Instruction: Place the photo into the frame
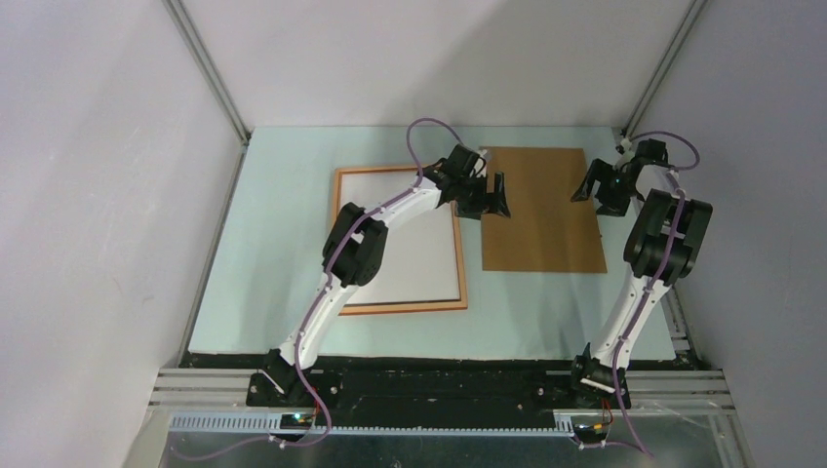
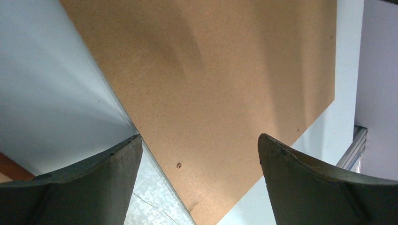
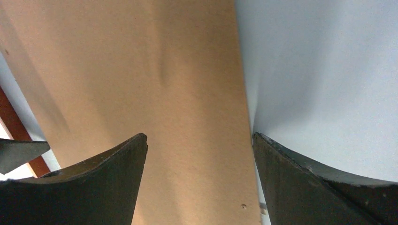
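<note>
- Orange-brown wood makes up the thin rectangular frame (image 1: pixel 410 307), which lies flat on the table (image 1: pixel 273 292), left of centre.
- Inside it sits a smooth white sheet (image 1: pixel 429 263) filling the opening. No printed side shows, so I cannot tell whether this is the photo lying face down.
- Just to the right of the frame lies a plain brown backing board (image 1: pixel 541 219), a matt, finely speckled fibreboard rectangle, flat on the pale mint table.
- The left end effector (image 1: pixel 486 203) hovers over the board's left edge, its dark curved fingers (image 2: pixel 94 178) spread wide, released, grasping nothing.
- The right end effector (image 1: pixel 600 190) hangs over the board's right edge. Its fingers are also apart with the edge between them, gripping nothing.
</note>
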Controlling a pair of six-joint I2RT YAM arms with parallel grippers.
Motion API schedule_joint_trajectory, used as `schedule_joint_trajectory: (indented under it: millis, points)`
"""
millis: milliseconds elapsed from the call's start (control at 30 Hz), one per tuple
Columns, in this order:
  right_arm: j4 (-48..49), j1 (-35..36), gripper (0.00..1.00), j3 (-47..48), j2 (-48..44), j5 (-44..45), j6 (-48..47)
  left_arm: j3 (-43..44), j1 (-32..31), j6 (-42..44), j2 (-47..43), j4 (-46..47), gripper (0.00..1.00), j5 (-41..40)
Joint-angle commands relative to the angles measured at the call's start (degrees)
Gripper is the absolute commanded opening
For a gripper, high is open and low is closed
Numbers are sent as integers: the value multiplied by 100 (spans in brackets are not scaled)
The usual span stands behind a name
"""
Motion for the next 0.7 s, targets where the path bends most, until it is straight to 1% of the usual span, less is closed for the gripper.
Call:
schedule_joint_trajectory:
  millis: [0,133,300,467,667]
  points:
    - [-357,194,87,374,351,-237,37,44,-92,-93,184,-94,99,245]
    - [-451,264,85,481,408,-463,65,-10,-102,-26,131,-93,99,261]
    - [-433,190,82,274,175,-1168,89,-33,-109,151,10,-89,99,274]
    - [-562,32,75,19,-346,-2097,12,-161,-123,316,-140,-89,99,381]
    - [-853,-14,71,-470,-1154,-2789,-134,-411,-147,478,-392,-85,99,557]
